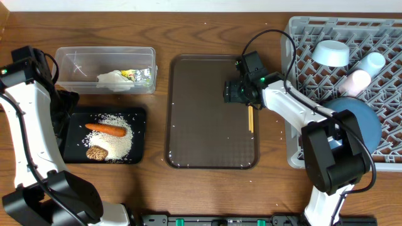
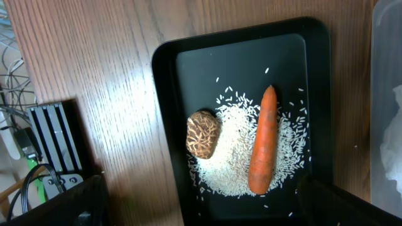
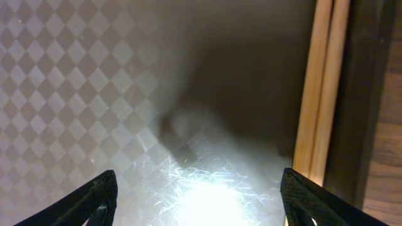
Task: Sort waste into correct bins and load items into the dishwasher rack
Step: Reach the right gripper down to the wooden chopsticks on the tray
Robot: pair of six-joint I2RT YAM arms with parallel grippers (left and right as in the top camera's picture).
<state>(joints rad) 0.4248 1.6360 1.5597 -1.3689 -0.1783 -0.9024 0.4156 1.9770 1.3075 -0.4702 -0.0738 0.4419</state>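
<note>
The shallow black tray (image 1: 139,117) holds an orange carrot (image 1: 105,129), white rice (image 1: 118,143) and a brown lump (image 1: 97,152). My left gripper (image 1: 65,122) hangs over that tray's left edge, jaws wide open and empty. In the left wrist view I see the carrot (image 2: 264,141), the lump (image 2: 203,133) and the rice (image 2: 229,163). A tissue (image 1: 113,78), wrapper (image 1: 129,73) and foil (image 1: 146,76) lie in the clear tub (image 1: 75,63). My right gripper (image 1: 233,91) is open low over the brown tray (image 1: 201,125). The chopsticks (image 1: 250,118) (image 3: 320,88) lie just outside its right finger (image 3: 308,201).
The grey dishwasher rack (image 1: 301,44) at the right holds a light-blue bowl (image 1: 331,53), a light-blue cup (image 1: 372,63), a pinkish cup (image 1: 356,81) and a dark-blue plate (image 1: 358,125). The chopsticks lie along the brown tray's raised right rim (image 3: 352,94).
</note>
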